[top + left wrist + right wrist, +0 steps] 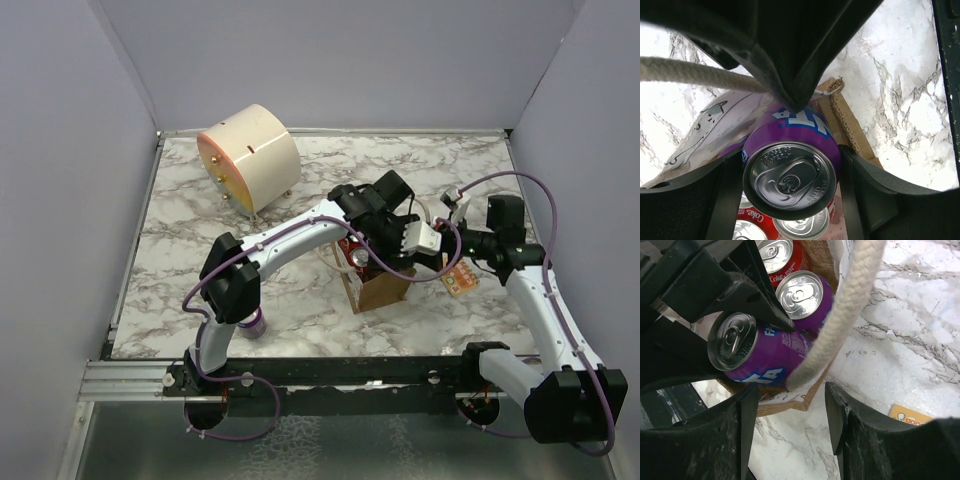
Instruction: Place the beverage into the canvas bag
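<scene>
My left gripper [366,254] is shut on a purple beverage can [790,170], fingers either side of it, and holds it tilted over the open top of the tan canvas bag [381,292]. The right wrist view shows this can [756,351] lying at the bag's rim [785,402]. Inside the bag stand red Coke cans [774,255] and another purple can [801,294]. My right gripper [792,407] is open just beside the bag's corner. A whitish rope handle [840,315] runs across in front of it, not pinched by the jaws.
A large cream cylinder [250,155] lies at the back left. A small orange card [460,280] lies on the marble to the right of the bag, also in the right wrist view [910,416]. A purple object [255,325] sits by the left arm's base.
</scene>
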Available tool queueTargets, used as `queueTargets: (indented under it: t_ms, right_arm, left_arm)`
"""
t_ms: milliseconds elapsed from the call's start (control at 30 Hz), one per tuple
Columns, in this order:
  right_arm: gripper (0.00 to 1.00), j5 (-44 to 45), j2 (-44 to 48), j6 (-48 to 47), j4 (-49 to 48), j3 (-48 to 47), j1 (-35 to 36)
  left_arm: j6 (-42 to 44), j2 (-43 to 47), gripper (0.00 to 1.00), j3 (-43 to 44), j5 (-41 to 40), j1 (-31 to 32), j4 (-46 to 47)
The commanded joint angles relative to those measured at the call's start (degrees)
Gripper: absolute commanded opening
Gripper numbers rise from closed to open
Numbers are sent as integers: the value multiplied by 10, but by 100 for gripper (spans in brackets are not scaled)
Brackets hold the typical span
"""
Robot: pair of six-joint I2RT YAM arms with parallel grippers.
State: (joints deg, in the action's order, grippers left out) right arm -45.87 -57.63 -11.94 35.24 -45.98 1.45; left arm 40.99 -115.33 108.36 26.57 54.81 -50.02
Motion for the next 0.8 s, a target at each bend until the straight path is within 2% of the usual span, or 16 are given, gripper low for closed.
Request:
queueTargets:
  t_ms: [0, 233, 533, 767]
  right_arm:
    - [54, -99, 3, 46, -86, -26, 21]
    - [35, -62, -30, 76, -102, -47, 21]
    - [3, -54, -14, 88, -113, -49, 21]
    - [1, -37, -21, 93, -113, -45, 21]
  left_arm:
    - [-19, -13, 5, -24, -35, 6, 31]
    - [-8, -20, 5, -21, -43, 6, 20]
    - [30, -27, 5, -21, -37, 8, 1]
    - [35, -40, 5, -10, -38, 8, 11]
